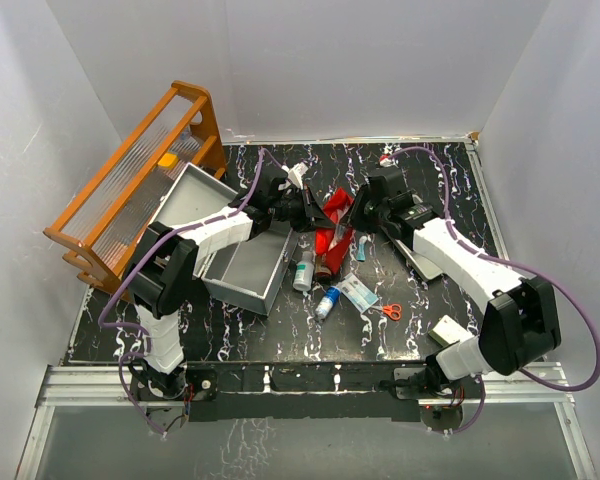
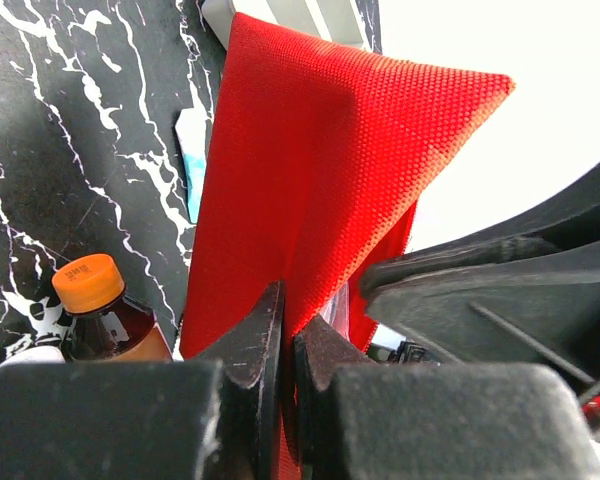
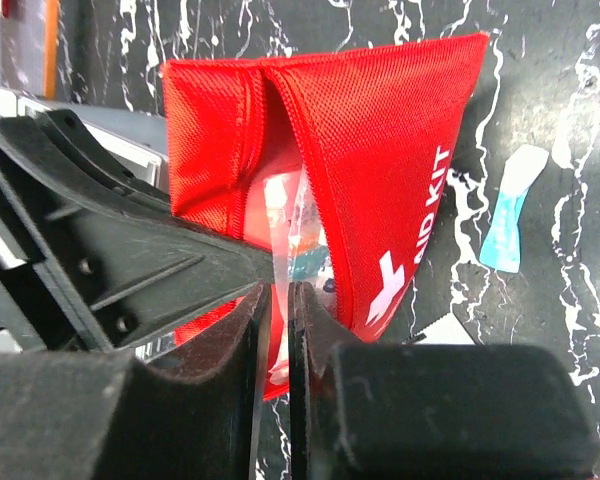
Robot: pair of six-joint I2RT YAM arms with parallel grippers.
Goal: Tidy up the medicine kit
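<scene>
My left end effector [image 2: 288,352] is clamped tight on the red pouch [image 2: 310,170], holding its fabric upright. My right end effector [image 3: 278,330] sits at the pouch's open mouth with its jaws narrow, only a slit apart, and I cannot tell whether they pinch anything. The kit [image 1: 242,268] lies open on the tabletop [image 1: 280,335], at 8 o'clock from the pouch, toward the tabletop's 9 o'clock side.

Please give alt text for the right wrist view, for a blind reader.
An open red pouch printed with "AID KIT" and a white cross fills the view, the right gripper seemingly pinching its mouth. The left gripper reaches in from the left; a blue-white sachet lies on the table.
</scene>
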